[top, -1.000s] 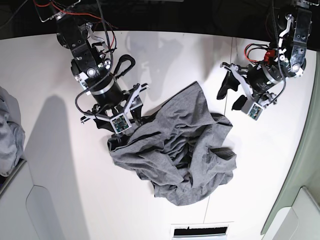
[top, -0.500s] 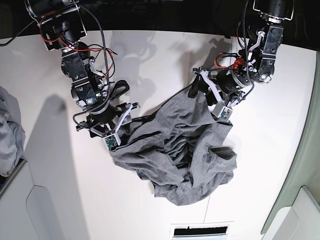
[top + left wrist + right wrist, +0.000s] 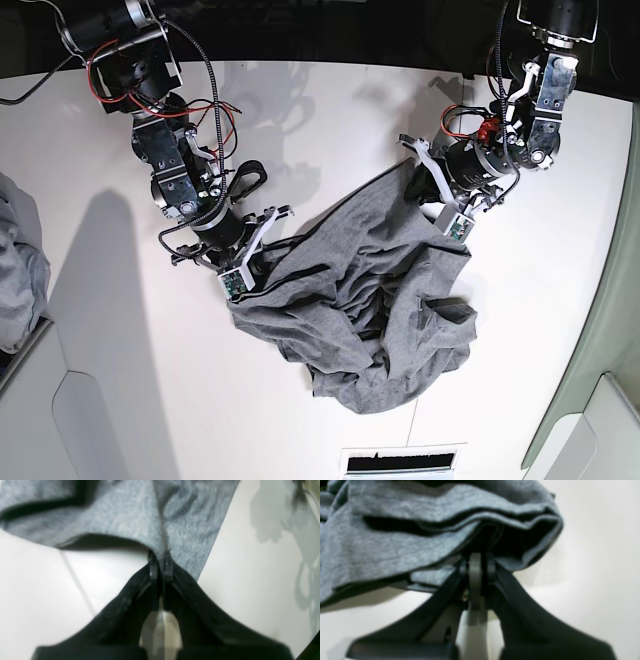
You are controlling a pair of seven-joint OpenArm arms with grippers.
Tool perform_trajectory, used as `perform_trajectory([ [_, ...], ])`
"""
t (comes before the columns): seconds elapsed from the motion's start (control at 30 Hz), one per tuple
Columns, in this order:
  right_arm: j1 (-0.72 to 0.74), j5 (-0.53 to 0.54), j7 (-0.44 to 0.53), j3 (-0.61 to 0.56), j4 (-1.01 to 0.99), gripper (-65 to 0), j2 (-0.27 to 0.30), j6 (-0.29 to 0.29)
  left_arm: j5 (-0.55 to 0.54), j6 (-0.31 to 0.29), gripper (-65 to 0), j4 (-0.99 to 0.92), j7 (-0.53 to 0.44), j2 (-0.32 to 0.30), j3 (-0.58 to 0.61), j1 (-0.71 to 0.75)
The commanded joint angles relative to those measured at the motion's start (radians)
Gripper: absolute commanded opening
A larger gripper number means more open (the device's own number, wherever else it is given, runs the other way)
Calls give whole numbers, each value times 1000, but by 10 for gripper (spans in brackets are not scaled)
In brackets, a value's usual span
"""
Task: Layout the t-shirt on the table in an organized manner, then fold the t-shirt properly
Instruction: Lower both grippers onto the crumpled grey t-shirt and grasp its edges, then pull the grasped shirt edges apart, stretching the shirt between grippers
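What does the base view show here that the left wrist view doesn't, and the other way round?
Only the base view shows the whole crumpled t-shirt, the right gripper at its other edge, and a paler cloth bundle at the table's side. Only the left wrist view shows, close up, the left gripper with its jaws pressed together on a pinch of grey fabric. Both show the t-shirt, the white table, its thin dark seam line and the left gripper at the shirt's edge.

A robotics lab: two cabled arms with exposed red wiring (image 3: 196,105) work over a bare white desk (image 3: 330,120).
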Motion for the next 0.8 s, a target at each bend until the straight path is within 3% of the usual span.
perform_trajectory([
  [0.0,19,-21,11,2,17,-650,1,-13,-13,-13,-650,29,-11,-17,-8,-13],
  [0.17,18,-71,2,2,108,-650,23,-146,-91,-75,-650,98,21,-93,-79,-12],
  [0.37,10,-71,-135,11,319,-650,95,-154,-287,-219,-650,193,138,-187,-206,-12],
  [0.53,-2,-71,-277,11,476,-650,156,-174,-494,-219,-650,268,263,-258,-218,-6],
  [0.7,-53,-103,-383,51,549,-650,180,-306,-655,-219,-650,302,414,-285,-218,-3],
  [0.77,-84,-124,-383,90,549,-502,180,-349,-680,-219,-650,302,443,-284,-218,-1],
])
